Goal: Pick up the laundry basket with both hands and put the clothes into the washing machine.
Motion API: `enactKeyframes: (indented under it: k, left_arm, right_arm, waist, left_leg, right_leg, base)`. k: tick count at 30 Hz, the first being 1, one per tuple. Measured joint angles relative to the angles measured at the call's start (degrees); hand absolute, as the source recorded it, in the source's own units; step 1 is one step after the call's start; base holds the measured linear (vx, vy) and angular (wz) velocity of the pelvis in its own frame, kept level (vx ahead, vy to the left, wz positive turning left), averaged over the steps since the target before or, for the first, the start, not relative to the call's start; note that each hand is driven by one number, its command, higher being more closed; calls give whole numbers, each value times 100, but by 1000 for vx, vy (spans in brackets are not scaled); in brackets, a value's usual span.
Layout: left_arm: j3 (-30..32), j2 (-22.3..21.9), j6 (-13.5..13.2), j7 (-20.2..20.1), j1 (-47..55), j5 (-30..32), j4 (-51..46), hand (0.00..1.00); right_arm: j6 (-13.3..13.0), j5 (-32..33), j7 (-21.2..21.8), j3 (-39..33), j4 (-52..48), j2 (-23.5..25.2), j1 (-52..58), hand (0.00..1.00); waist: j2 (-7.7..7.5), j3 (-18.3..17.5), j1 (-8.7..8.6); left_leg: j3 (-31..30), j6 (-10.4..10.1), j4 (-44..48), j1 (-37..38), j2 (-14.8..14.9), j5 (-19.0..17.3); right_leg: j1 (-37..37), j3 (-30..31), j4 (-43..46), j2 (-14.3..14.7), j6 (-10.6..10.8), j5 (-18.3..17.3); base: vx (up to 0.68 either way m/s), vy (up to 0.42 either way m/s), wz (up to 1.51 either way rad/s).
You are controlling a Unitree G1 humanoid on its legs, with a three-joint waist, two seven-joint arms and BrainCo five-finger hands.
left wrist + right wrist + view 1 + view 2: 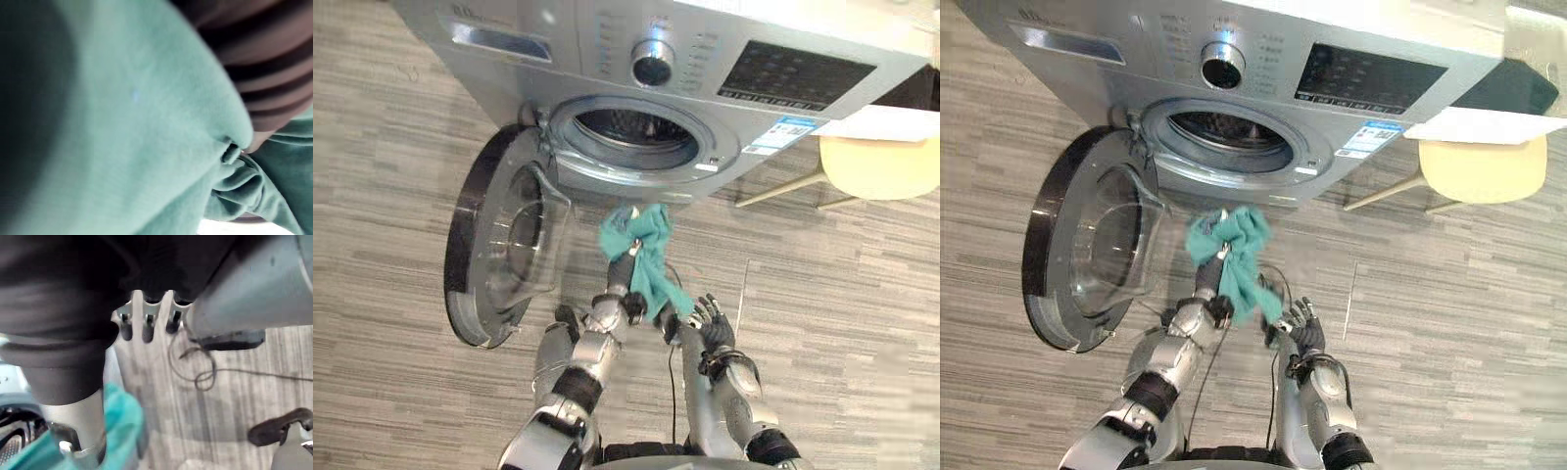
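A big grey washing machine stands at the top of the frame. Its round door is swung wide open and hangs at the left side. The round hole in the front of the machine is dark inside.

The left hand is up in the middle of the frame. It holds a teal cloth. The cloth is bunched over the top of the hand, with the fingers pinching it, and the rest hangs down beside the wrist. The cloth is in the air, just under the bottom edge of the round hole and to the right of the open door. It is not inside the machine. In the left wrist view the cloth is pressed close against the hand's dark cover.

The right hand is lower, a little right of the middle. Its fingers are straight and spread, and it holds nothing. It is near the hanging end of the cloth.

A pale yellow chair stands at the upper right, beside the machine. The floor is grey wood strips.
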Motion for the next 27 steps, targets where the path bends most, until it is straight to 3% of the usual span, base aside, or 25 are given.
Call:
enactKeyframes:
  k: [1, 2, 3, 5, 6, 7, 8, 9, 11, 12, 13, 14, 15, 16, 18, 19, 20, 21, 22, 23, 27]
  left_arm:
    - [-2, 74, 3, -1, 25, -21, 32, 100]
    - [-8, 281, -9, 2, 109, -176, 71, 100]
    - [-7, 337, 2, 11, 111, -228, 84, 100]
    - [-9, 340, -7, 19, 207, -300, 82, 100]
    - [-9, 376, -9, 30, 306, -398, 84, 100]
    - [9, 438, -17, 65, 309, -425, 82, 100]
    - [55, 439, -26, 106, 302, -454, 80, 100]
    - [147, 426, -21, 130, 273, -468, 84, 100]
    - [170, 416, -22, 130, 242, -546, 75, 100]
    - [217, 412, -24, 131, 247, -617, 68, 100]
    - [392, 408, -24, 130, 261, -634, 66, 100]
    - [434, 399, -25, 130, 262, -661, 66, 100]
    - [445, 372, -42, 135, 266, -750, 55, 100]
    - [488, 338, -43, 143, 264, -851, 42, 100]
    - [521, 233, -50, 146, 250, -868, -1, 100]
    - [526, 190, -56, 153, 231, -873, -69, 100]
    - [535, 200, -62, 182, 175, -893, -128, 100]
    - [555, 221, -64, 235, 125, -915, -159, 100]
    - [625, 249, -88, 292, 81, -955, -173, 100]
    - [726, 321, -97, 384, -69, -966, -171, 100]
    - [1084, 498, -151, 632, -284, -1028, -160, 100]
  right_arm:
    - [2, -62, 22, 30, 117, -40, -78, 0]
    - [52, -153, 36, 1, 362, -193, -289, 0]
    - [82, -203, 36, -15, 436, -235, -301, 0]
    - [127, -263, 43, -24, 551, -285, -335, 0]
    - [146, -271, 46, 31, 742, -241, -336, 0]
    - [177, -273, 60, 151, 804, -213, -347, 0]
    - [188, -274, 73, 209, 854, -214, -412, 0]
    - [210, -273, 78, 325, 886, -193, -447, 0]
    - [229, -290, 100, 458, 937, -197, -444, 0]
    - [230, -300, 104, 523, 920, -165, -460, 0]
    - [225, -316, 108, 605, 843, -207, -493, 0]
    - [223, -318, 109, 616, 806, -220, -495, 0]
    - [221, -318, 102, 623, 719, -254, -490, 0]
    - [218, -314, 90, 620, 671, -288, -468, 0]
    - [212, -311, 49, 603, 660, -308, -457, 0]
    - [208, -301, 43, 575, 659, -306, -470, 0]
    - [196, -281, 31, 546, 659, -289, -493, 0]
    - [184, -255, 11, 520, 659, -263, -502, 0]
    - [140, -229, -53, 521, 658, -206, -506, 0]
    - [107, -202, -112, 462, 597, -117, -523, 0]
    - [101, -187, -201, 381, 299, 89, -569, 0]
  waist:
    - [97, -52, -8]
    - [299, -112, 25]
    - [327, -109, -35]
    - [310, -122, 25]
    - [251, -155, 80]
    - [226, -184, 129]
    - [280, -195, 129]
    - [301, -240, 111]
    - [262, -265, 73]
    - [214, -292, 82]
    - [208, -298, 83]
    - [193, -307, 70]
    - [191, -308, -23]
    - [189, -307, -52]
    - [174, -304, -37]
    - [148, -302, -14]
    - [138, -306, -13]
    - [119, -319, 2]
    - [94, -349, 76]
    - [26, -354, 156]
    - [-100, -362, 229]
  left_leg:
    - [-164, -5, -14, -83, -18, -3]
    - [-239, 24, -365, -90, 229, 197]
    - [-195, 17, -494, -76, 225, 341]
    - [-202, -144, -578, -1, 271, 465]
    - [-238, -258, -592, 57, 342, 524]
    - [-335, -489, -762, 62, 434, 667]
    - [-391, -595, -942, 59, 523, 787]
    - [-417, -691, -1456, 128, 703, 1148]
    - [-415, -828, -2104, 370, 912, 1567]
    - [-398, -810, -2360, 543, 991, 1708]
    - [-365, -625, -2500, 700, 1147, 1878]
    - [-314, -497, -2498, 720, 1185, 1973]
    - [-66, -201, -2429, 706, 1231, 2191]
    - [194, -59, -2249, 680, 1237, 2292]
    - [241, 18, -1773, 464, 1089, 1987]
    - [32, 1, -1442, 229, 710, 1678]
    - [-110, 54, -1362, 26, 322, 1492]
    - [-117, 123, -1454, -36, 164, 1460]
    - [-91, 116, -1688, 37, 57, 1421]
    - [-79, -61, -1975, 61, -31, 1348]
    - [2, 27, -1883, -140, -297, 1326]
  right_leg:
    - [21, -10, -234, 114, 4, 154]
    - [39, -202, -525, 185, -80, 59]
    - [-120, -153, 214, -76, -393, -141]
    - [70, -144, 536, -549, -315, -251]
    - [459, -207, 225, -844, -104, -319]
    - [678, -489, -186, -821, 796, -403]
    - [661, -610, -268, -675, 789, -346]
    - [608, -732, -428, -411, 679, -305]
    - [497, -795, -311, -124, 484, -366]
    - [445, -810, -238, 0, 404, -412]
    - [456, -854, -213, 178, 362, -437]
    - [465, -898, -227, 207, 360, -436]
    - [568, -968, -346, 228, 322, -413]
    - [712, -962, -520, 222, 202, -338]
    - [933, -976, -858, 198, 29, -226]
    - [1040, -1016, -1056, 121, -23, -136]
    - [1104, -1081, -1234, 46, 7, -43]
    - [1107, -1102, -1312, 23, 37, 7]
    - [1092, -1118, -1446, 44, 122, 86]
    - [1017, -1094, -1612, 29, 225, 218]
    - [941, -1029, -1976, -154, 393, 535]
  base:
    - [-90, -52, -52]
    - [-129, -77, -59]
    - [-99, -94, -46]
    - [14, -178, 4]
    - [59, -392, -1]
    - [53, -416, -10]
    - [57, -377, -18]
    - [75, -344, -21]
    - [85, -299, -24]
    - [90, -303, -50]
    - [78, -285, -51]
    - [78, -293, -33]
    - [62, -166, -1]
    - [72, -145, 9]
    - [45, -35, 20]
    - [3, 62, 42]
    - [-11, 90, 41]
    - [-1, 132, 31]
    - [38, 183, 10]
    - [40, 156, 3]
    - [45, 146, -4]
